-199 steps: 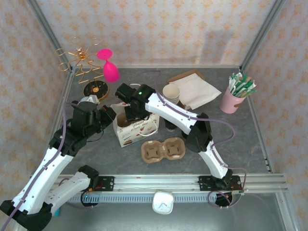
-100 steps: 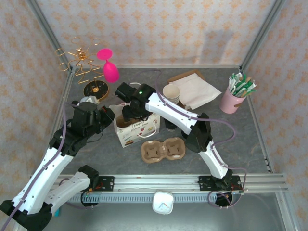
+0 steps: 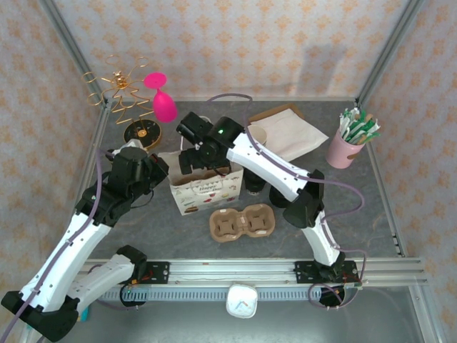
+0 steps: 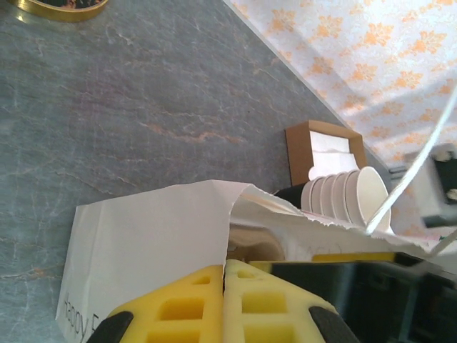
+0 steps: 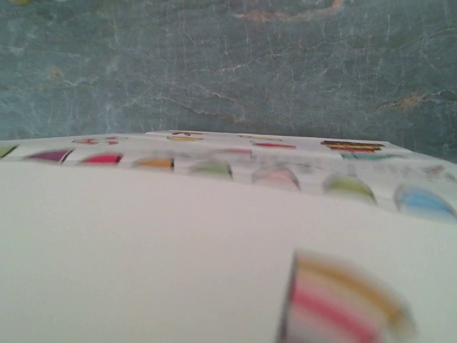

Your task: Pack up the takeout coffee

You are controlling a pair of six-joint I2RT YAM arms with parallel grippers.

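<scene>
Takeout coffee [image 3: 251,187], probably the dark-lidded cup under the right arm mid-tabletop, stands unpacked. Opening the paper bag [image 3: 203,189]: left claw [image 4: 224,275] clamped on its rim, right claw [image 3: 190,163] spread unreadable. Next, fetch the cup.

Paper bag [image 3: 203,189]: thin white matt paper, creased at the rim, colour-printed motifs; cup carrier [image 3: 241,221]: rough brown moulded pulp. Table [image 3: 343,207]: grey, marble-veined, smooth, dull sheen. Yellow pads [image 4: 268,307] of left gripper [image 4: 225,275]: smooth plastic with moulded hollows; stacked cups [image 4: 343,196]: cream matt paper; wire stand [image 3: 118,93]: shiny gold metal.
</scene>
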